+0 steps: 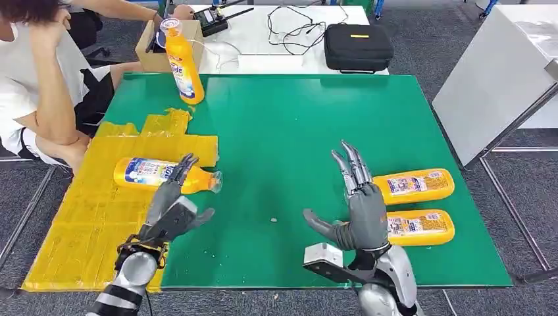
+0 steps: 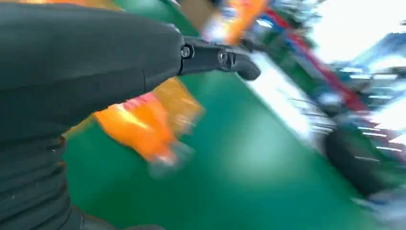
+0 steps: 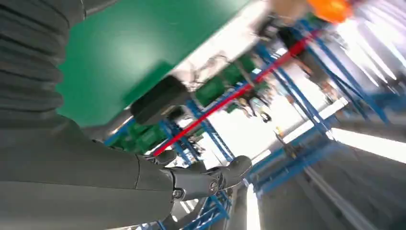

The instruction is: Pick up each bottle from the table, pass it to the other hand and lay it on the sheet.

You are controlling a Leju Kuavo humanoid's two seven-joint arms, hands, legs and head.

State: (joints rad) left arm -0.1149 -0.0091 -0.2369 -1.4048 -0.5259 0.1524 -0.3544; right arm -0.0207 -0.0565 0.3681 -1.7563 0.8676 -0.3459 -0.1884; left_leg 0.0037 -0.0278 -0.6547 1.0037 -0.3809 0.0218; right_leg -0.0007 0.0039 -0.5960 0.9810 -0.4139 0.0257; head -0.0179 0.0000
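Observation:
One orange bottle (image 1: 148, 174) lies on its side on the yellow sheet (image 1: 92, 217), its clear cap over the green table. My left hand (image 1: 170, 207) hovers just in front of it, fingers spread and empty; the left wrist view shows the bottle (image 2: 143, 122) blurred beyond the hand (image 2: 95, 72). Two more orange bottles (image 1: 414, 185) (image 1: 421, 227) lie side by side at the right of the table. My right hand (image 1: 355, 210) stands beside them, fingers pointing up and thumb apart, holding nothing. Another orange bottle (image 1: 183, 62) stands upright at the table's far left.
A person (image 1: 39, 85) sits at the far left beside the sheet. Behind the green table (image 1: 296, 131) a white table holds a cardboard box (image 1: 154, 49), cables and a black case (image 1: 357, 47). A white panel (image 1: 493, 79) stands at the right.

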